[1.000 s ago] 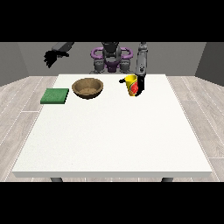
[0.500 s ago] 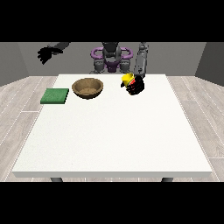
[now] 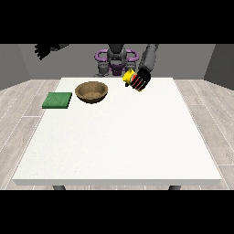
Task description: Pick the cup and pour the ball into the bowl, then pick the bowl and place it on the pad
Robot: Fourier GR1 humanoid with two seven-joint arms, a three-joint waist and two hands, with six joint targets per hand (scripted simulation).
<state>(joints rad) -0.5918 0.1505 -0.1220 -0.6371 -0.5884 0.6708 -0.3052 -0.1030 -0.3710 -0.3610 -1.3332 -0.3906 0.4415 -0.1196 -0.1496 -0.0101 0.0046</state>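
Observation:
A yellow cup point(image 3: 130, 77) is held above the table's far side, tilted with its mouth towards the view's left. The hand at the view's right point(image 3: 141, 79) is shut on it, black fingers wrapped round its red-marked side. A brown wooden bowl point(image 3: 92, 91) stands on the white table point(image 3: 119, 137) to the left of and below the cup, apart from it. A flat green pad point(image 3: 57, 100) lies at the table's left edge, left of the bowl. The hand at the view's left point(image 3: 43, 50) is raised high, off the table's far left corner. No ball shows.
The robot's grey and purple torso point(image 3: 116, 60) stands behind the table's far edge. Wooden floor surrounds the table on all sides.
The hand at the view's right has lifted the cup off the table and tipped it leftward towards the bowl. The hand at the view's left has risen a little.

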